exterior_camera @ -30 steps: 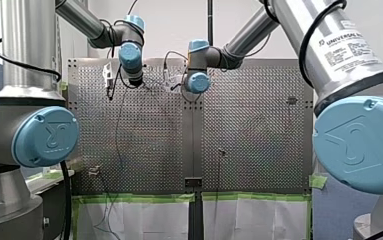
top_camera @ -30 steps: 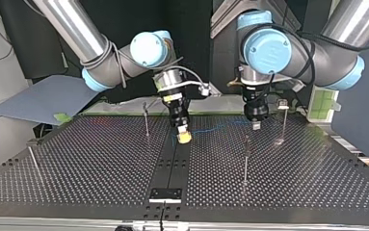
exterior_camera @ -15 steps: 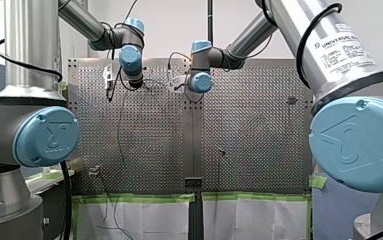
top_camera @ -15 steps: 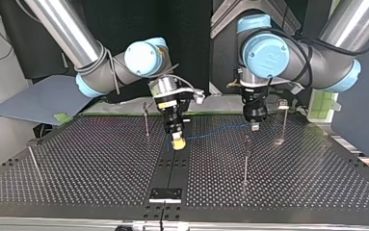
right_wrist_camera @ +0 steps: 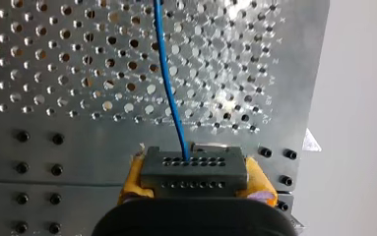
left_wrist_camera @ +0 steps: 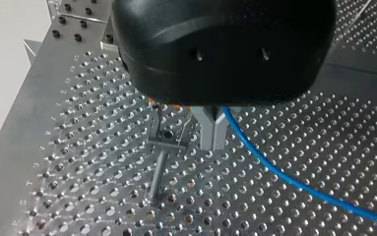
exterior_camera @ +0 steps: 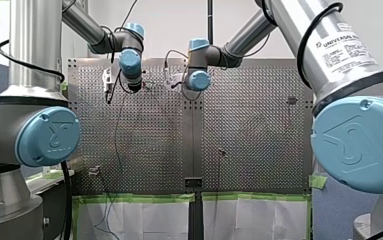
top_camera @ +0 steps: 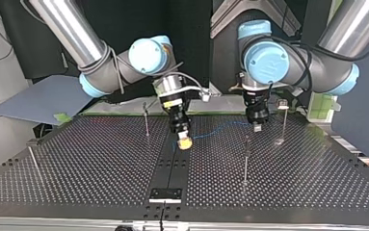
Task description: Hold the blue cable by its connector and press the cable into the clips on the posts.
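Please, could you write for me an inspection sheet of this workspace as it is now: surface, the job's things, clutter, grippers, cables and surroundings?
Surface: perforated table, metal, with a dark strip along its middle.
Job's things: blue cable spans in the air between both grippers; grey connector at its end; the clip on the post beside the left gripper's fingers holds no cable.
Clutter: nothing seen.
Grippers: right gripper, yellow pads, shut on the connector; left gripper, metal fingers shut on the blue cable.
Cables: black cable beside my left arm's base.
Surroundings: green tape along the table edge; grey-blue panel behind.
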Controlling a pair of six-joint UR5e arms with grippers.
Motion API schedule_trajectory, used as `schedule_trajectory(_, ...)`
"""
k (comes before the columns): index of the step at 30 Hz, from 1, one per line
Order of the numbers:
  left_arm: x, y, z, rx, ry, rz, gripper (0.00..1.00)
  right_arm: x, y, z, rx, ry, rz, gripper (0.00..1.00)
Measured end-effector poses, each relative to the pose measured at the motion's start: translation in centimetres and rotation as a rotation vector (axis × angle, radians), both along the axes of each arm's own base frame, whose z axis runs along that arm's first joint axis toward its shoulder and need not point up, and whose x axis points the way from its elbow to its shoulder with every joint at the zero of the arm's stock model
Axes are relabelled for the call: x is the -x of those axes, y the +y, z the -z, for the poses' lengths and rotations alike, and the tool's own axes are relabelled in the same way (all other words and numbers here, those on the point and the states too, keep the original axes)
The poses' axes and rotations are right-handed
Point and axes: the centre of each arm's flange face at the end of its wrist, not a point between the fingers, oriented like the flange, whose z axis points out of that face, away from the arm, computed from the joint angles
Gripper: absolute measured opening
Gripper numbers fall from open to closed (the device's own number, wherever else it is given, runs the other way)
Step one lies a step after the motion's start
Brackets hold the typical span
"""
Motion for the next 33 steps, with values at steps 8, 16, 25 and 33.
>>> schedule_trajectory(8,-0.7,0.9,0.0,-0.017,-0.009,-0.017,0.0,-0.6,0.5,0.2,-0.002,0.002,-0.014,0.0)
schedule_trajectory(16,-1.3,2.2,0.0,-0.031,-0.004,-0.041,0.0,-0.8,0.0,0.5,-0.006,0.001,-0.017,0.0)
schedule_trajectory(25,-3.3,4.7,2.2,-0.086,0.063,-0.07,0.0,-1.2,-1.2,-0.4,0.004,-0.027,-0.013,0.0)
schedule_trajectory(33,-4.0,5.4,2.4,-0.098,0.065,-0.043,0.0,-1.7,-1.6,-0.4,0.005,-0.033,-0.014,0.0)
